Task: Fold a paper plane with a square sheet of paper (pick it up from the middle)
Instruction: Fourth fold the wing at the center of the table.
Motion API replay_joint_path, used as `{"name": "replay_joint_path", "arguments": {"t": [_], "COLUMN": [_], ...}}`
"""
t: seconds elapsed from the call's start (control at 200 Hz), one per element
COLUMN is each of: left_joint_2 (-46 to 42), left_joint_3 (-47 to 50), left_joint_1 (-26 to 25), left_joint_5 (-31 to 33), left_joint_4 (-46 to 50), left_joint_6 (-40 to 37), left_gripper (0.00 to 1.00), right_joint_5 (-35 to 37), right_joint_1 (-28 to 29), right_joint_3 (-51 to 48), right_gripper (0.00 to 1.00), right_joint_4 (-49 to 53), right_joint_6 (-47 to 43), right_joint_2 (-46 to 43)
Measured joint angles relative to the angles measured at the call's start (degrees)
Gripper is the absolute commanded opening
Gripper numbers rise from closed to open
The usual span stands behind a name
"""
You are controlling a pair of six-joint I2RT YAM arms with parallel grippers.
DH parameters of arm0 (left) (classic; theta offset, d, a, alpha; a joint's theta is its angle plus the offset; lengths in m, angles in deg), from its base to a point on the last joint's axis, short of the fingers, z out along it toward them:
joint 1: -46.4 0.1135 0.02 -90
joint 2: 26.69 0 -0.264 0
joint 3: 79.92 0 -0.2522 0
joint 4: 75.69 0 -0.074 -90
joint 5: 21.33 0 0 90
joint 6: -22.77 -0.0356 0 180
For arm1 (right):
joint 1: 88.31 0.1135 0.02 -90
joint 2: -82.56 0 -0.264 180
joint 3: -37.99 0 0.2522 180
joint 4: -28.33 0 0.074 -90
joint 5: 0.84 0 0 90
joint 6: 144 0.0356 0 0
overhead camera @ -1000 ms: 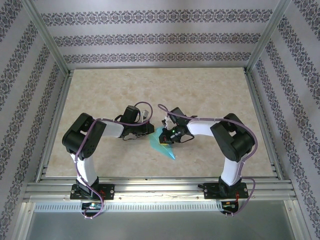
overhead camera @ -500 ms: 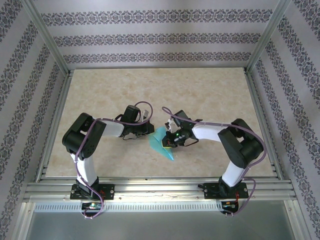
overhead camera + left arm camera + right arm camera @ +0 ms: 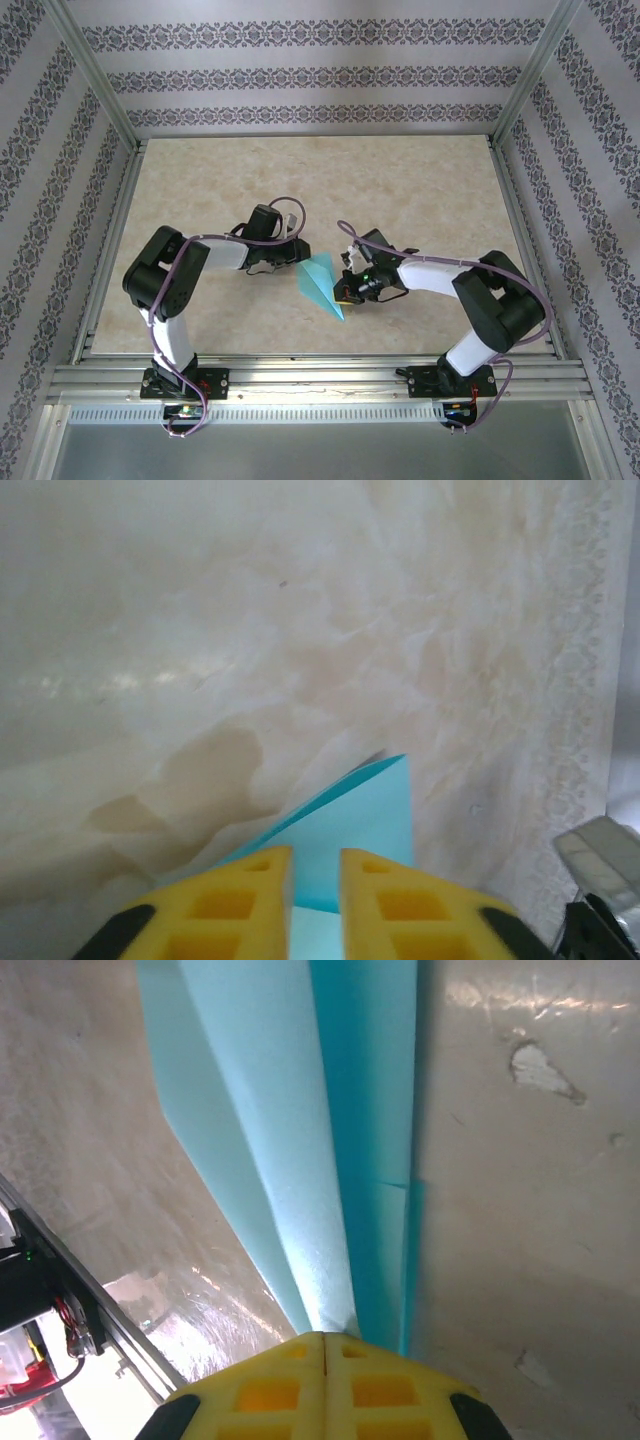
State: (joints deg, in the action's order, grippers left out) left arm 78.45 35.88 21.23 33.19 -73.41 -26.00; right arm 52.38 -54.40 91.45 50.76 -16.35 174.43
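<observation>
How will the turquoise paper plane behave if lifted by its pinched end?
Probably very light: the paper plane is thin folded paper. Its layered creases, running lengthwise from the right gripper, likely stiffen it along that line, though the free flaps may splay. A push would likely slide it on the smooth table.

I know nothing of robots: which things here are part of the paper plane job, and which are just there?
Part of the job:
- paper plane
- right pincer, shut on the plane
- left pincer, jaws slightly apart at the plane's edge

Just there:
- table top
- patterned walls
- metal frame
</observation>
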Motion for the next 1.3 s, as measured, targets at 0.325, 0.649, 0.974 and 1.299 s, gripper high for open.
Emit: {"name": "replay_joint_path", "arguments": {"t": [0.325,0.649,0.974,1.299], "left_joint_2": [-7.65,0.39,2.21,2.21], "left_joint_3": [-0.48,-0.37,-0.44,-0.48], "left_joint_1": [-1.66,-5.22,-5.20,-5.22], "left_joint_5": [-1.44,-3.06,-0.46,-0.24], "left_joint_4": [1.22,0.61,2.54,2.73], "left_joint_6": [-0.04,1.55,0.39,-0.70], "left_gripper": [0.20,0.11,0.07,0.06], "right_joint_5": [0.13,1.20,0.90,-1.49], "right_joint_1": [0.11,0.37,3.13,3.72], "right_joint_3": [0.00,0.00,0.00,-0.85], "right_gripper": [0.00,0.00,0.00,0.00], "right_joint_4": [-3.10,-3.37,-5.70,-12.37], "right_joint_6": [1.46,1.51,4.09,6.29], "right_joint_2": [2.43,2.43,0.50,6.01]}}
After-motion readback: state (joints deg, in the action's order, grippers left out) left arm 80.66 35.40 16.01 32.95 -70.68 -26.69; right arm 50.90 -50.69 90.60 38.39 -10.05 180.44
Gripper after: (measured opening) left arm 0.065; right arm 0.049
